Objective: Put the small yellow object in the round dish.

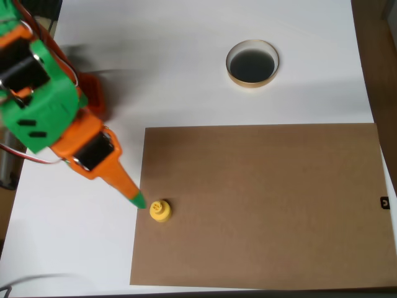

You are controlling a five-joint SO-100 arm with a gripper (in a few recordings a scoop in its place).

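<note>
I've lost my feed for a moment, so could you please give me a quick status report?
Claw low beside the small yellow object, jaw state unclear. Object upright on brown board, not gripped. Round dish empty on the white table; path clear.

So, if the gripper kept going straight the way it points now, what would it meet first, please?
Most likely the small yellow object, just beyond the gripper tip on the brown board; height is unclear from above.
</note>
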